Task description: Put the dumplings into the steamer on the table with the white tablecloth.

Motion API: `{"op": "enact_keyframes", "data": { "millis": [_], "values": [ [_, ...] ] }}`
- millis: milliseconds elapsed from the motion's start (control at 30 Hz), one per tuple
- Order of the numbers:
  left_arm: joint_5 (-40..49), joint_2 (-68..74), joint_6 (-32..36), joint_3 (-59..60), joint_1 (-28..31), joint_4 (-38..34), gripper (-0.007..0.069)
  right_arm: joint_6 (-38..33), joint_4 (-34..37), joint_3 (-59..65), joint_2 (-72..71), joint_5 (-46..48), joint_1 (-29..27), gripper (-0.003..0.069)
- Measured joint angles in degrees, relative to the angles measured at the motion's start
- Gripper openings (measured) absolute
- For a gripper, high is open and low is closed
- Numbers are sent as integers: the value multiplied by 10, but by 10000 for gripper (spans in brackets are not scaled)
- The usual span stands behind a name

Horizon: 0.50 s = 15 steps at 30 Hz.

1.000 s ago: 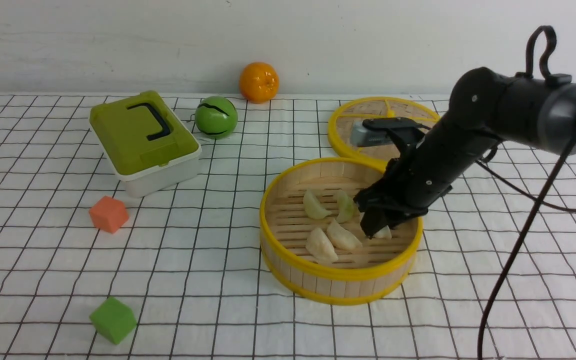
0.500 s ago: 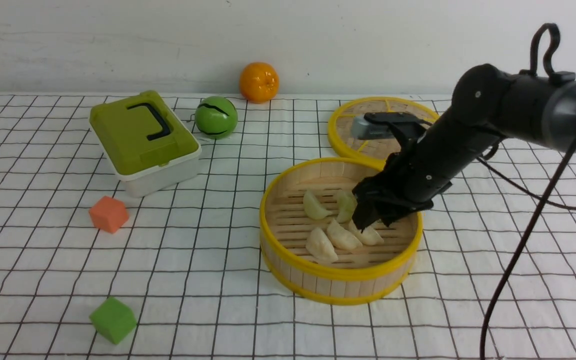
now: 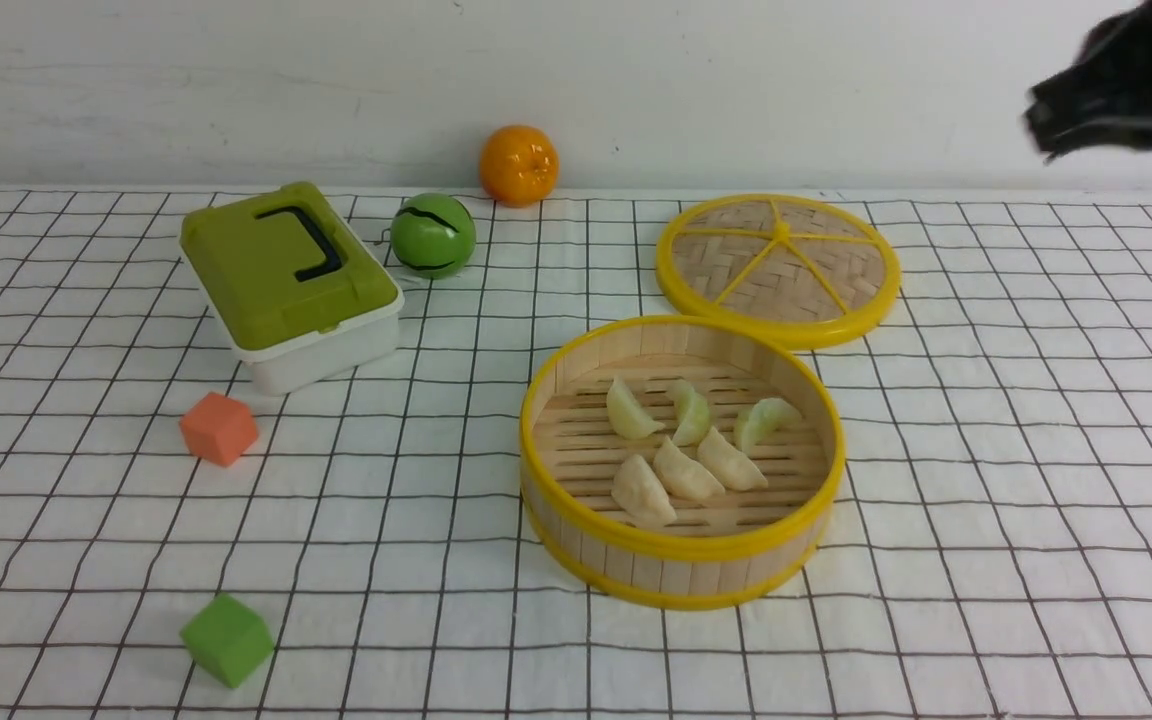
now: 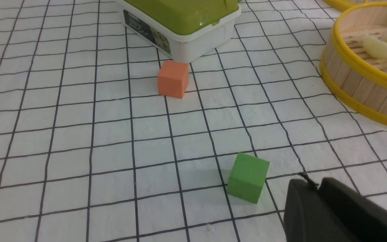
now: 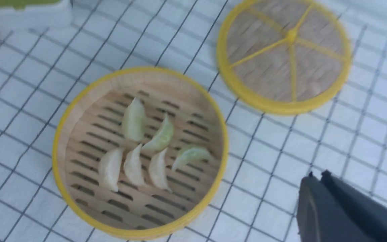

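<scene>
Front view shows my right gripper (image 3: 1041, 125) gone from the steamer (image 3: 681, 560), where it stood a second ago with its jaws down among the dumplings (image 3: 686, 445); it now hangs blurred, high above the worktop's far right corner. Its jaws are closed and empty: the right wrist view shows the two fingertips together with nothing between them. My left gripper (image 4: 309, 183) sits low at the near left corner, jaws nearly together, holding nothing that I can see.

Finding: the third cream-white dumpling (image 3: 731, 460), half hidden under the jaws before, now lies free on the slats beside the other two. A third green one (image 3: 764, 418), earlier covered by the arm, is also plain to see. Count inside the steamer: three pale green toward the far side, three cream-white toward the near side. None rests on the white tablecloth (image 3: 986, 520).

The steamer itself stands near the middle of the worktop, a little toward the right edge, and has not shifted. Its lid (image 3: 778, 265) lies flat just behind it, nearly touching the rim.

Judgement: all six are placed; the task appears complete, with only the arm's retreat in progress.
</scene>
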Motion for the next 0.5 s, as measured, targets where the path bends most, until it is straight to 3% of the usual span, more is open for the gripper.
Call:
{"op": "enact_keyframes", "data": {
  "millis": [133, 367, 400, 467, 500],
  "values": [
    [1, 0, 0, 0, 0, 0, 56, 23, -29, 80, -115, -65, 0, -22],
    [1, 0, 0, 0, 0, 0, 64, 39, -122, 420, -390, -406, -1, -14],
    [1, 0, 0, 0, 0, 0, 65, 39, -125, 431, -404, -406, -1, -14],
    [1, 0, 0, 0, 0, 0, 69, 41, -163, 569, -479, -562, -1, -12],
    [1, 0, 0, 0, 0, 0, 70, 41, -177, 612, -502, -597, -1, -11]
  ]
}}
